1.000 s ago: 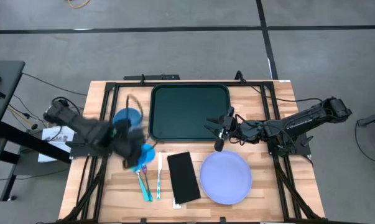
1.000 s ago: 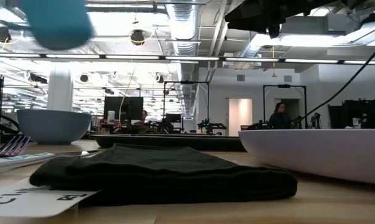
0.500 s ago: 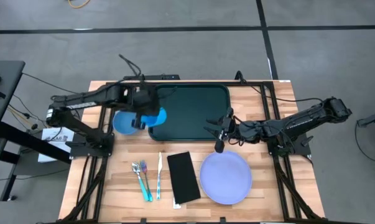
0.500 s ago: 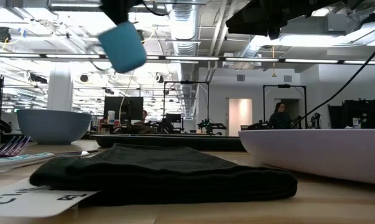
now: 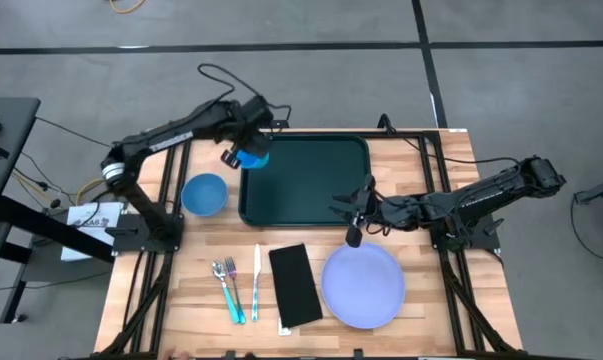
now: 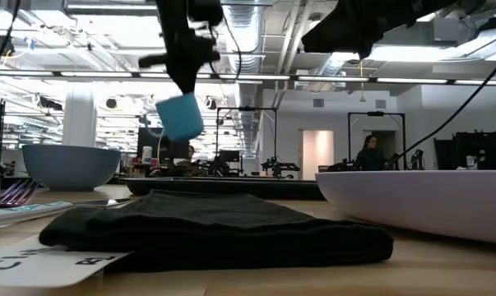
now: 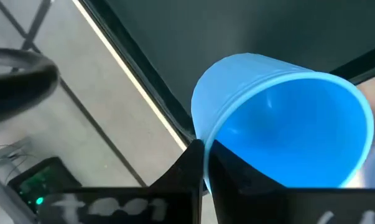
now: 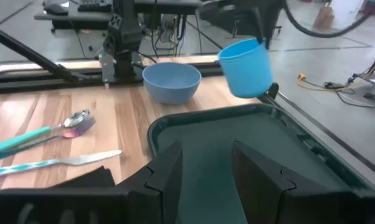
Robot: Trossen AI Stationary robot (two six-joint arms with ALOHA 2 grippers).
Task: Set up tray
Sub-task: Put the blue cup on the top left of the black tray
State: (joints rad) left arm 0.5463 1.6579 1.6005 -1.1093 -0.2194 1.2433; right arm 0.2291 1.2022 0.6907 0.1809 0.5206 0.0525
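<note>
Green plastic, dark and hard-looking: the tray (image 5: 304,180) lies flat on the far middle of the wooden desk (image 5: 421,300), nothing on it yet. I'd judge it stiff, light and rather slick, so it shouldn't need lifting at all; if it had to be shifted, the raised rim is the place to pinch, since the flat floor offers no hold.

Over its far left corner the left pincer (image 5: 243,152) holds a light blue cup (image 5: 251,156) in the air, closed on the cup's wall near the rim, the cup tilted. The cup looks thin and springy, likely to tip if let go while leaning, so it wants to be upright before release.

At the tray's near right corner waits the right pincer (image 5: 353,212), its fingers partly apart and, as far as I can make out from above, holding nothing.

Around the tray: a blue bowl (image 5: 203,193) just beside its left edge, a spoon and fork (image 5: 227,288) and a knife (image 5: 255,282) on the near side, a folded black napkin (image 5: 294,284) next to them, and a pale blue plate (image 5: 363,285) near the right pincer. The tray's floor is open to the cup; only the right arm, close to the corner, crowds the space.
</note>
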